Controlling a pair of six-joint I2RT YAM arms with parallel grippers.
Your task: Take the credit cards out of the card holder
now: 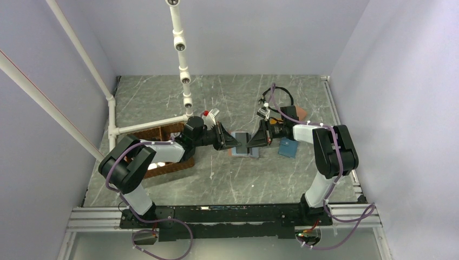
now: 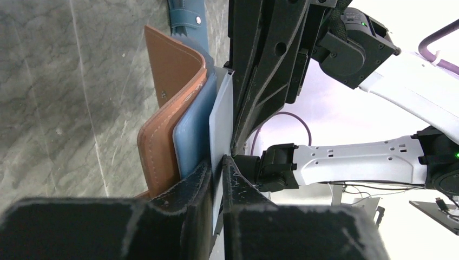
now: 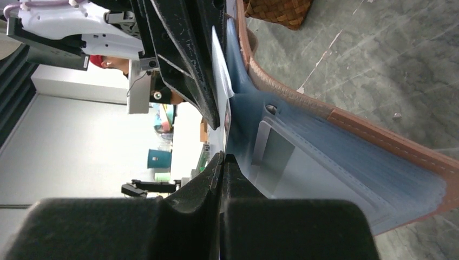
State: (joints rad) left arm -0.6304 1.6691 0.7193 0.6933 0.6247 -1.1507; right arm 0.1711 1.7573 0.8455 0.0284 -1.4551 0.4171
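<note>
At the left of the marble-patterned table (image 1: 270,179) a woven basket (image 1: 172,165) sits beside the left arm's forearm, under a white pipe frame (image 1: 181,49). The left arm reaches rightward from there, and the left gripper (image 1: 229,142) points at the middle of the table, tip to tip with the other arm. Its wrist view shows its jaws narrow, with the lower edge of a grey-silver credit card (image 2: 222,114) standing in the slit between the two fingers (image 2: 197,184). Whether the pads press the card or only flank it, I cannot tell. The card holder (image 1: 244,153) is held up off the table, between the tips of the two grippers. It is folded open, its salmon-brown cover (image 2: 162,135) curving away to the left of the card and its light-blue pocket panel (image 2: 192,135) lying just beside the card's face. The card is partly out of that pocket, upright against the black fingers of the right gripper (image 1: 253,142), which comes in from the right. In the right wrist view that gripper's (image 3: 223,158) jaws are closed tight, tips meeting on the pale card edge (image 3: 222,65) just beside the mouth of the blue pockets (image 3: 325,179). Further right, a teal-blue wallet (image 1: 288,147) lies flat on the table near the right arm's forearm, well apart from the card holder.
</note>
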